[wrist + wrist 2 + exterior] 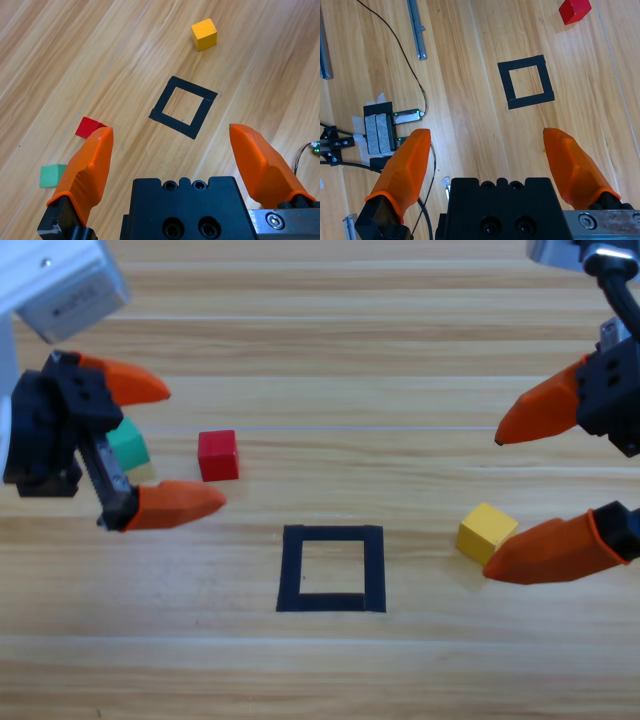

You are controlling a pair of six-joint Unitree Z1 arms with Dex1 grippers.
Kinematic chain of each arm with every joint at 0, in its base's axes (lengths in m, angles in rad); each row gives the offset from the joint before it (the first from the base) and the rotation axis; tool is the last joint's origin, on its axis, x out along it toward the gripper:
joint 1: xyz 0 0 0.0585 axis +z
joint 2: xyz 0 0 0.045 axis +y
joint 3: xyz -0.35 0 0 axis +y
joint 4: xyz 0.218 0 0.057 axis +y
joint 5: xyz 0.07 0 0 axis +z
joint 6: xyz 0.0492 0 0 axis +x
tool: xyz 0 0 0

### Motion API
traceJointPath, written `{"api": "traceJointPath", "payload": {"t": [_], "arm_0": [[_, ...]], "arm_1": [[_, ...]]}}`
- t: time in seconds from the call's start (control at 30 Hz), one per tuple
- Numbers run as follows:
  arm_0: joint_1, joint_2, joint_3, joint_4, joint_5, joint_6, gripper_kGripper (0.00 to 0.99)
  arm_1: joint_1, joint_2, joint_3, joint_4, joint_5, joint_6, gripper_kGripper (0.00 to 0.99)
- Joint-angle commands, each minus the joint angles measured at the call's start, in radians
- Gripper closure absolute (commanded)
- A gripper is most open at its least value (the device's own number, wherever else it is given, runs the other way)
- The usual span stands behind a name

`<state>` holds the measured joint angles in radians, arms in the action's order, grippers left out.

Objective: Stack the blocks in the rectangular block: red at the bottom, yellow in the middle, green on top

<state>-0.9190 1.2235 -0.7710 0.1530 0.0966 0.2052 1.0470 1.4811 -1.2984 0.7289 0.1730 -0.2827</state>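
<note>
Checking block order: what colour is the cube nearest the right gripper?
Yellow, beside the open right gripper; clearest in the high view.

I see one cube (218, 455) up-left of the tape square (331, 568), another (487, 532) to its right, the third (128, 446) far left.

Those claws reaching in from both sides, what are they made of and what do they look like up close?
Each end effector, left and right, has two tapered orange fingers with rounded tips, mounted on a boxy black body fastened with recessed screws. A black cable runs down to the right one. What they are made of cannot be told.
</note>
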Motion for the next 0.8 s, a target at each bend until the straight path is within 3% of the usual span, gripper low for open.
{"api": "traceJointPath", "payload": {"t": [0.03,0.2,0.53,0.7,0.8], "arm_0": [[-0.017,0.028,0.012,0.013,0.012,-0.023,0.000],[-0.017,0.025,0.025,0.017,0.018,-0.029,0.000],[-0.017,0.031,0.032,0.005,0.018,-0.096,0.000],[-0.017,0.071,-0.018,0.004,0.020,-0.158,0.007],[0.017,0.177,-0.151,0.106,0.038,-0.288,0.030]], "arm_1": [[0.028,0.062,0.014,0.010,0.000,-0.006,0.001],[0.028,0.065,0.013,0.010,-0.001,-0.001,0.001],[0.010,0.151,-0.062,0.009,-0.323,0.320,0.001],[-0.044,0.289,-0.105,0.009,-0.328,0.349,0.004],[-0.062,0.401,-0.168,0.081,-0.328,0.330,0.004]]}}
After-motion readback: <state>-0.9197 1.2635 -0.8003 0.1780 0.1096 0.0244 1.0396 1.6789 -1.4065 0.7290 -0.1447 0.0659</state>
